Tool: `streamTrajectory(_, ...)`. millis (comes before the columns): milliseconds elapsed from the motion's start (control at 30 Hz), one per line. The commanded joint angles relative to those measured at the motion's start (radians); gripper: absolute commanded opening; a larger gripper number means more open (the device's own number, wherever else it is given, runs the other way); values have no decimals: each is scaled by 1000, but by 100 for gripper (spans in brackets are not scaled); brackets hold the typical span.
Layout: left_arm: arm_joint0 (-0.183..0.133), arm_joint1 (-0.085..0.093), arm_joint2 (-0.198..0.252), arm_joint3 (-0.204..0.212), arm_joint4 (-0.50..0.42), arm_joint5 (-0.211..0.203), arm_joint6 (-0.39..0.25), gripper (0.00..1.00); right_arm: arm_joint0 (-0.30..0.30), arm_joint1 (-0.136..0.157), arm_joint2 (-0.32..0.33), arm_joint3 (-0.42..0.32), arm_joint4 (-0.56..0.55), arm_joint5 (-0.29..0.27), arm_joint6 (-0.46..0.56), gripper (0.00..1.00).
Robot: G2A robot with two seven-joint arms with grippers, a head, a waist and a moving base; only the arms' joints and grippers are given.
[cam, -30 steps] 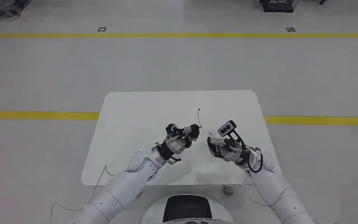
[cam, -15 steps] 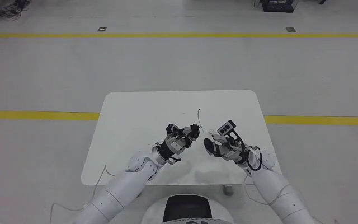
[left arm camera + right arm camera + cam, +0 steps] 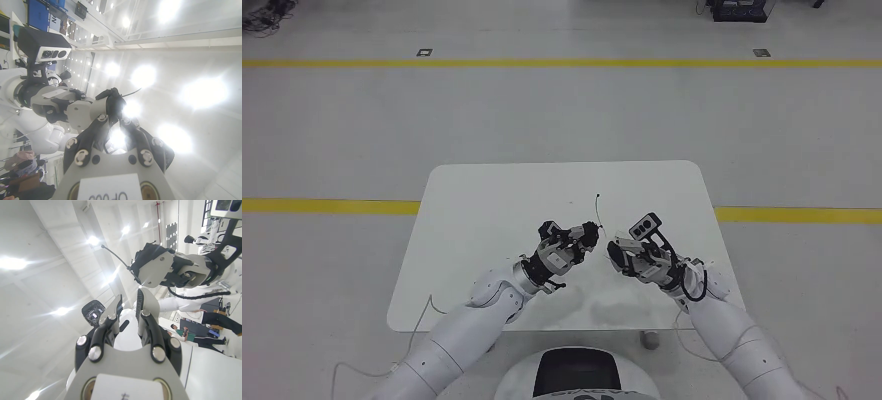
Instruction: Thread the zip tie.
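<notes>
- Nearest: grey right end effector [image 3: 129,296], fingers parted, nothing held, just beside the lower end of a thin black plastic zip tie [image 3: 115,255].
- Just beyond: black-tipped left end effector [image 3: 586,237], clamped on the zip tie, free end sticking out past it.
- Beneath: white rounded table [image 3: 492,220].

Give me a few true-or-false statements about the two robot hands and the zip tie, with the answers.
1. The left gripper is pinching the zip tie. True.
2. The right gripper is clamped on the zip tie too. False: its fingers are apart and hold nothing.
3. The zip tie lies flat on the table. False: it is held up above the table, and its free end sticks out from the left gripper.
4. The two grippers are close together over the white table. True.
5. The zip tie is closed into a loop. False: it is an open strip.
</notes>
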Motion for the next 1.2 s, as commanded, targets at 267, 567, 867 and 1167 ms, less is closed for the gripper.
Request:
streamTrajectory(267,0,0,0,0,0,0,0,0,2,2,-7,-7,-1,-7,0,14)
streamTrajectory(567,0,0,0,0,0,0,0,0,9,3,-14,9,4,1,0,16)
streamTrajectory(867,0,0,0,0,0,0,0,0,32,-4,-31,41,8,8,0,17)
streamTrajectory(1167,0,0,0,0,0,0,0,0,39,-8,-36,48,22,-9,0,12)
